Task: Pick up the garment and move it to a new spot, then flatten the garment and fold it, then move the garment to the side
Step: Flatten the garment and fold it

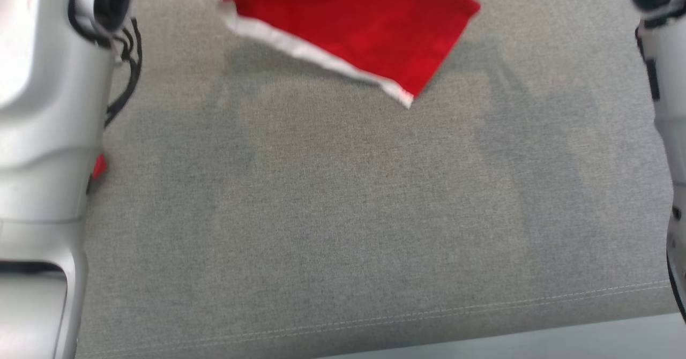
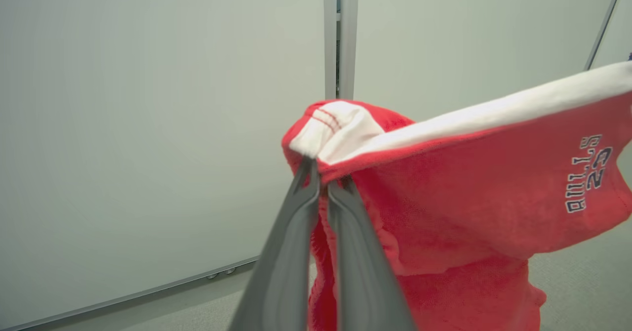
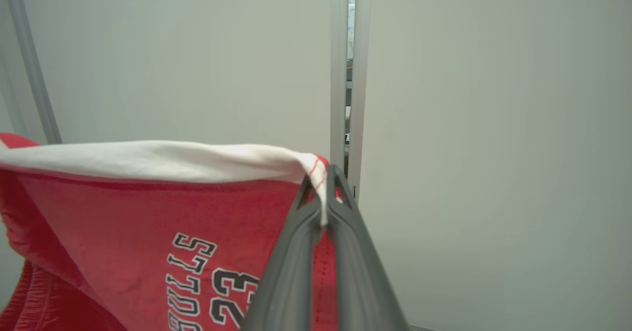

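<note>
The garment (image 1: 353, 21) is red with a white hem and hangs above the grey cloth surface (image 1: 343, 214) at the top of the head view. In the left wrist view my left gripper (image 2: 323, 173) is shut on a bunched white-hemmed corner of the garment (image 2: 469, 197), which stretches off to the right and shows "BULLS 23" lettering. In the right wrist view my right gripper (image 3: 326, 180) is shut on the other hem corner, and the garment (image 3: 123, 212) spreads to the left below a taut white edge.
My pale left forearm (image 1: 43, 107) fills the left edge of the head view and my right forearm (image 1: 664, 80) the right edge. The surface's stitched front edge (image 1: 375, 324) runs along the bottom. Pale wall panels with a metal post (image 2: 340, 34) stand behind.
</note>
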`<state>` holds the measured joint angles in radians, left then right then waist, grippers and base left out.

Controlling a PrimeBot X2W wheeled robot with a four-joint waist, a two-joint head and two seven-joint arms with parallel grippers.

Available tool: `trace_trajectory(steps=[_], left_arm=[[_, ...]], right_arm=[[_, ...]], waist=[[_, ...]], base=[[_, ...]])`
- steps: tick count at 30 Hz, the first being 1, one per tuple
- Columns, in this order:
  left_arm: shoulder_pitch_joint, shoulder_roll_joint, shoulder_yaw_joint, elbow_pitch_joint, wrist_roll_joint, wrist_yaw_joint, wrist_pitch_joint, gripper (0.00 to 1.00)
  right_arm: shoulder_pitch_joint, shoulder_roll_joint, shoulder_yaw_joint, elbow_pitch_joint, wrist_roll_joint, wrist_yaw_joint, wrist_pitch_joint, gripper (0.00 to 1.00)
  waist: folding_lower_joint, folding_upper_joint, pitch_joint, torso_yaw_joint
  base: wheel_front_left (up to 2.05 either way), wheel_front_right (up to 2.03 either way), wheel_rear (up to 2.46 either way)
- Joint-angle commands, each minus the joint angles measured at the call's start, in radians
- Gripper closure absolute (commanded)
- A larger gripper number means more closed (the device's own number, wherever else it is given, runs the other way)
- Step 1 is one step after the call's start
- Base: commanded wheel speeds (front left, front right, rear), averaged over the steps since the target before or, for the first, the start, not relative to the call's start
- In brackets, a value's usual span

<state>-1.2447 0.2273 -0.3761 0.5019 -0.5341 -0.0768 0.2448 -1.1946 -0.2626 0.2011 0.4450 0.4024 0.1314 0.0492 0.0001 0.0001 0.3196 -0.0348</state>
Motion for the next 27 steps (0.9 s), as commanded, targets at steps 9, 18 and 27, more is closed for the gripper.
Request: trace_trajectory(steps=[9, 18, 27], left_arm=[[-0.236, -0.055, 0.025, 0.313, 0.021, -0.001, -0.159, 1.0], [-0.326, -0.092, 0.026, 0.518, -0.012, -0.038, -0.283, 1.0], [-0.22, -0.122, -0.007, 0.575, -0.062, -0.054, -0.403, 1.0]], right_arm=[[-0.282, 0.053, -0.042, 0.316, -0.035, -0.002, -0.17, 1.0], [-0.406, 0.111, -0.011, 0.525, -0.048, -0.002, -0.275, 1.0], [-0.256, 0.121, 0.062, 0.523, 0.135, -0.002, -0.299, 1.0]], waist=[[-0.0001, -0.0001, 0.136, 0.02], [-0.0001, -0.0001, 0.257, 0.002], [-0.0001, -0.0001, 0.294, 0.005]], base=[[0.0, 0.0, 0.0], [0.0, 0.0, 0.0], [0.0, 0.0, 0.0]])
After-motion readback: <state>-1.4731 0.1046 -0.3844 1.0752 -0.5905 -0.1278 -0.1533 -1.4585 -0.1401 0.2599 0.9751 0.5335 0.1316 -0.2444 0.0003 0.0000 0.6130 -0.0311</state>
